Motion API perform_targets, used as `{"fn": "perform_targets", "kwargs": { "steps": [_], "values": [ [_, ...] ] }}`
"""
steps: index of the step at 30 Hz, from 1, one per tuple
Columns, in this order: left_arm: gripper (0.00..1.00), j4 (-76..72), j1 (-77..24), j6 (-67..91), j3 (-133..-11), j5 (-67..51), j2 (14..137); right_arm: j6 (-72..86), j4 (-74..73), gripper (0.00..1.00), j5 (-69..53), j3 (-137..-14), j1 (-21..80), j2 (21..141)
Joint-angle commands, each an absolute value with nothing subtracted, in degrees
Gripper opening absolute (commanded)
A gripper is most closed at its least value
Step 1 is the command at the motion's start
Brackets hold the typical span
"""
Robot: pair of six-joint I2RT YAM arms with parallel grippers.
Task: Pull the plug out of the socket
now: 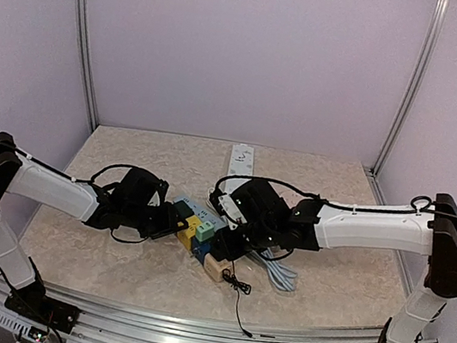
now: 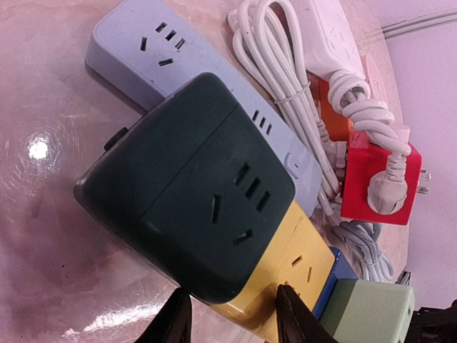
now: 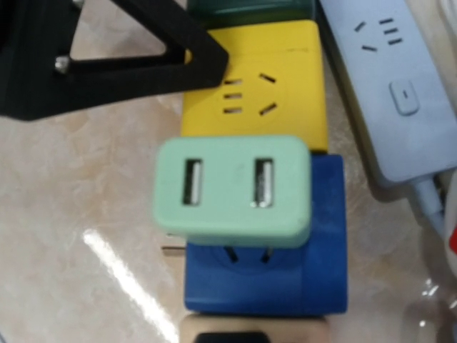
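My left gripper [image 2: 233, 313] apparently pinches yellow socket [image 2: 303, 261]; right gripper [image 1: 228, 243] closed, grip unseen; mint plug [image 3: 232, 189] in blue socket [image 3: 321, 257] at yellow's 6 o'clock.

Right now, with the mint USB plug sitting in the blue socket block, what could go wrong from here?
The left end effector straddles the dark green block and yellow block, not the blue block; pulling the mint plug may lift blue off the chain.
The plug's prongs are hidden in the socket; a tilted pull could bind them.
Loose cables lie by the right arm and may snag.
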State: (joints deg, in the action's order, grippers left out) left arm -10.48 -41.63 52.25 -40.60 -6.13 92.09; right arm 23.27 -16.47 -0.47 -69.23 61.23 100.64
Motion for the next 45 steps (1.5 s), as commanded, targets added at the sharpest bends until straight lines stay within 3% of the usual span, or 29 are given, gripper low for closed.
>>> {"fn": "perform_targets", "kwargs": {
  "steps": [1, 10, 21, 24, 29, 33, 37, 45],
  "values": [
    [0.39, -2.7, -42.2, 50.8, -39.6, -5.5, 95.3, 21.0, -16.5, 0.00, 3.4, -75.0, 64.0, 100.9],
    [0.39, -2.5, -42.4, 50.9, -39.6, -5.3, 95.2, 18.2, -22.9, 0.00, 11.4, -80.8, 67.7, 104.8],
    [0.40, -2.5, -42.4, 49.9, -38.4, -2.0, 91.2, 20.5, -15.4, 0.00, 4.4, -75.8, 65.6, 100.0],
    [0.48, -2.0, -42.5, 48.1, -37.9, -0.2, 87.8, 21.8, -10.6, 0.00, 0.4, -72.1, 63.5, 97.0],
    [0.74, 1.7, -42.4, 44.2, -38.9, 3.6, 79.6, 20.9, -9.1, 0.00, 0.4, -69.5, 60.7, 92.4],
    [0.89, 5.8, -41.4, 40.9, -41.2, 3.5, 74.5, 19.2, -11.3, 0.00, 3.0, -69.2, 58.1, 88.5],
    [0.95, 9.4, -36.5, 37.4, -43.7, -3.9, 70.2, 16.9, -17.2, 0.00, 9.6, -70.1, 54.4, 85.1],
    [0.96, 26.3, -20.8, 23.8, -56.6, -16.4, 65.4, 16.8, -28.5, 0.00, 19.7, -70.8, 45.2, 76.9]
  ]
}}
